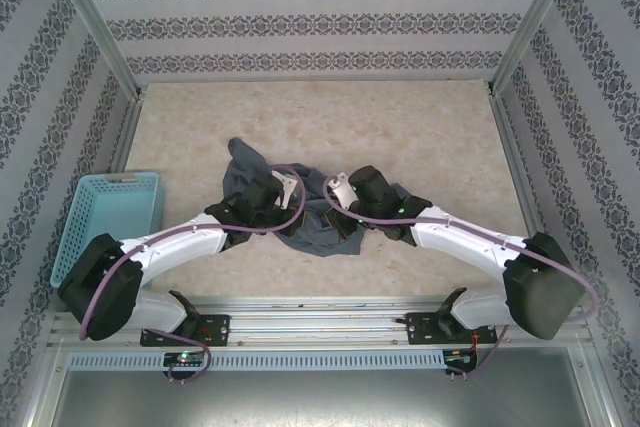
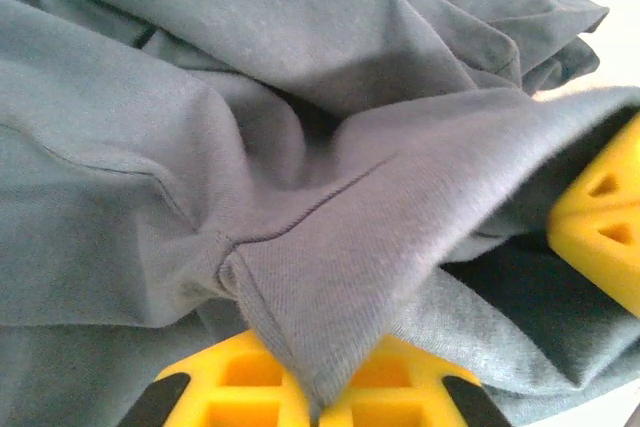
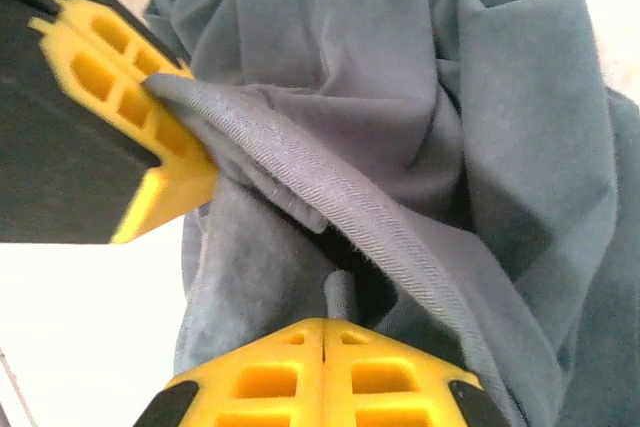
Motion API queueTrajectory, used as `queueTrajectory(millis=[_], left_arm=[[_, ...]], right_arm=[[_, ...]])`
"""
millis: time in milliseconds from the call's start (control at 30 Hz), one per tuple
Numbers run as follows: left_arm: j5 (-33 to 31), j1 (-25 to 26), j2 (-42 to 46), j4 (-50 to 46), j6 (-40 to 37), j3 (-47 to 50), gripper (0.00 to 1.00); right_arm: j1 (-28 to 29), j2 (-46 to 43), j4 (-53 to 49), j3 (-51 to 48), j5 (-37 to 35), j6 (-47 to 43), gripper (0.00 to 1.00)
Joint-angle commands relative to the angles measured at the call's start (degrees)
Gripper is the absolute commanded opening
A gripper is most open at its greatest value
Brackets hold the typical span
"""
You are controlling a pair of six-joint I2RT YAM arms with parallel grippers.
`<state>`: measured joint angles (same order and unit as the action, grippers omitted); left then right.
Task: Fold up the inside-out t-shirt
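The inside-out t-shirt (image 1: 308,237) lies crumpled, dark slate-grey, at the table's middle near the front. Both grippers meet over it. My left gripper (image 1: 282,192) is shut on a seamed fold of the t-shirt (image 2: 300,147); in the left wrist view the cloth runs down between the yellow fingers (image 2: 230,392) of the left gripper (image 2: 320,397). My right gripper (image 1: 341,197) is shut on a small pinch of the t-shirt (image 3: 400,97) at the closed tips of the right gripper (image 3: 325,332). In the right wrist view the left gripper's yellow fingers (image 3: 125,97) hold a ribbed hem just beside it.
A light-blue mesh basket (image 1: 105,217) stands at the left edge of the table. Patterned walls and metal posts (image 1: 95,22) close in the beige tabletop (image 1: 400,127). The arms' bases sit on the rail (image 1: 320,327) at the front.
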<state>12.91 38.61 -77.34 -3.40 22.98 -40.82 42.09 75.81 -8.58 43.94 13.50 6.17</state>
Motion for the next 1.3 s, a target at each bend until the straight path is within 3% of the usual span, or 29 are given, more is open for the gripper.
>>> queueTrajectory(millis=[0, 133, 233, 367, 500, 600, 767, 900, 1267], left_arm=[[-1.5, -0.3, -0.2, 0.5, 0.7, 0.0, 0.12], [-0.9, -0.2, -2.2, -0.7, -0.5, -1.1, 0.19], [0.8, -0.2, -2.5, -1.2, -0.8, -1.7, 0.36], [4.2, 0.1, -1.6, 0.5, 1.6, -2.0, 0.54], [7.3, 0.5, -2.7, 5.3, 6.3, -0.5, 0.62], [6.5, 0.7, -4.9, 6.9, 9.1, 0.3, 0.57], [5.5, 1.3, -7.6, 8.2, 10.3, 2.4, 0.37], [6.5, 2.3, -6.2, 10.7, 10.8, 5.6, 0.28], [7.7, 4.0, -4.3, 16.0, 11.3, 11.0, 0.25]], right_arm=[[-0.9, -2.6, 5.1, -3.0, 6.3, 4.0, 0.0], [-1.2, -4.9, 9.1, -5.1, 9.1, 6.9, 0.0], [-0.6, -6.2, 12.1, -6.8, 8.3, 8.4, 0.0], [3.1, -5.7, 9.6, -7.4, 1.3, 7.3, 0.0], [5.8, -3.9, 10.2, -9.2, -3.5, 9.3, 0.0], [6.9, -3.5, 12.1, -11.3, -5.5, 12.0, 0.0], [7.0, -2.8, 9.4, -10.9, -5.7, 14.2, 0.2], [6.9, -1.4, 6.0, -9.7, -6.1, 15.1, 0.24], [7.1, 1.8, -0.8, -5.3, -3.2, 13.7, 0.39]])
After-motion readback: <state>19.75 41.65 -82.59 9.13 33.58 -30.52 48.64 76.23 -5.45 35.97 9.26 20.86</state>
